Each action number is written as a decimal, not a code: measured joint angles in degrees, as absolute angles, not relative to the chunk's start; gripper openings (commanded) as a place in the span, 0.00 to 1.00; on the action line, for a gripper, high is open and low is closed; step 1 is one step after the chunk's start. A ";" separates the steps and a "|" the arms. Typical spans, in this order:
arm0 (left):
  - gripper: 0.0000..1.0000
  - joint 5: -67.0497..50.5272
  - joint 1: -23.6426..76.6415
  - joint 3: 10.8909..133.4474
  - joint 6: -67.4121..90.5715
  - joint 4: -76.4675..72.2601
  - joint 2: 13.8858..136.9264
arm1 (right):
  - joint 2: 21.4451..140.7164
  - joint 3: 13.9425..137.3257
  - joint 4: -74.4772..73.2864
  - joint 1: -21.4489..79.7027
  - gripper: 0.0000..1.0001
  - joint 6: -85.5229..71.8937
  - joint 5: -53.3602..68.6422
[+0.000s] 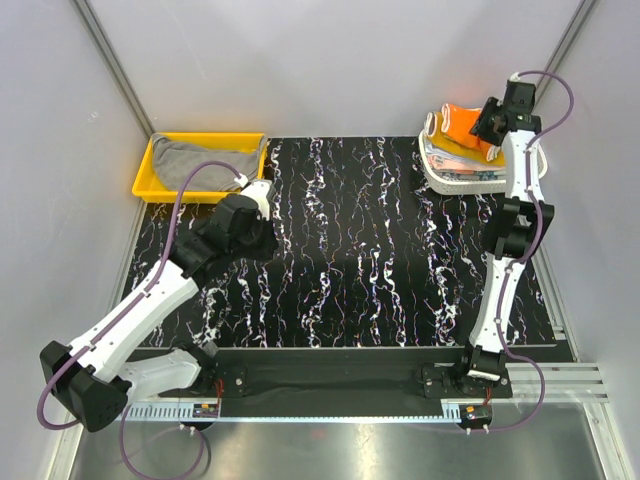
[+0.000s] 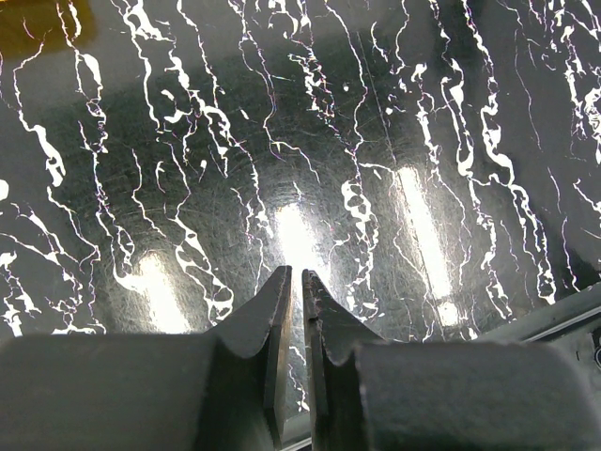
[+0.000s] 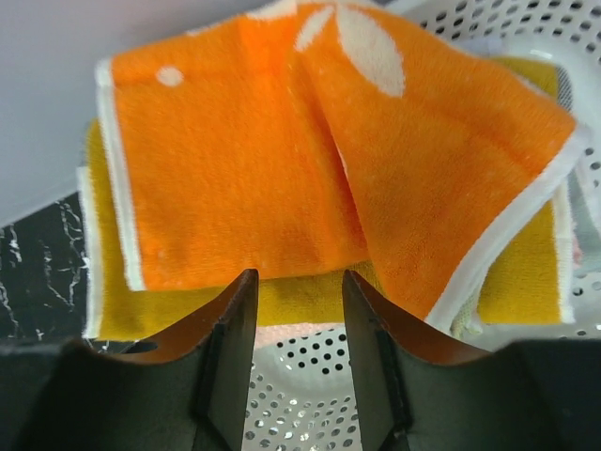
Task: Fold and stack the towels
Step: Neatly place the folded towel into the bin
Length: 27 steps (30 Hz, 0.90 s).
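Hidden: the lower layers in the white basket (image 3: 319,385) are covered, with only pale and pinkish edges showing.
Towels: the grey towel (image 1: 205,160) lies rumpled in the yellow tray (image 1: 150,168), far left. The orange towel (image 3: 235,160), white-edged and loosely folded, tops the yellow towel (image 3: 300,303) in the basket, far right.
Left gripper (image 2: 291,282): low over the black marbled table (image 2: 394,113), fingers nearly together, holding nothing.
Right gripper (image 3: 298,279): above the basket, jaws parted, gripping nothing.

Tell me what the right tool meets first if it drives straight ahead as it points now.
Probably the folded orange terry towel topping the stack in the white perforated plastic basket; the yellow terry towel just beneath is close too, depth unclear.
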State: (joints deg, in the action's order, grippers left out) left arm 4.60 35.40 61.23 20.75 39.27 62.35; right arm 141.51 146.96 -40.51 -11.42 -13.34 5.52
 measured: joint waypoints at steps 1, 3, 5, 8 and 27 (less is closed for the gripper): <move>0.14 4.56 35.38 61.23 20.75 39.24 62.28 | 142.21 146.93 -40.64 -11.42 0.47 -13.37 5.48; 0.14 4.49 35.29 61.23 20.75 39.24 62.24 | 143.39 146.82 -40.99 -11.42 0.49 -13.34 5.37; 0.14 4.47 35.27 61.06 20.75 39.09 62.22 | 144.09 146.82 -41.30 -11.42 0.49 -13.19 4.95; 0.14 4.47 35.18 60.47 20.75 38.98 62.04 | 145.53 147.98 -41.41 -11.44 0.50 -12.51 3.49; 0.14 4.56 35.18 60.25 20.75 38.98 61.82 | 148.59 146.91 -27.18 -12.08 0.56 -2.66 -9.67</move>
State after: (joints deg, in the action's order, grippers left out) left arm 4.56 35.18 60.25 20.75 38.98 61.82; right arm 148.59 146.91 -27.18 -12.08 -2.66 -9.67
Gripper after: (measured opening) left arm 0.138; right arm 0.533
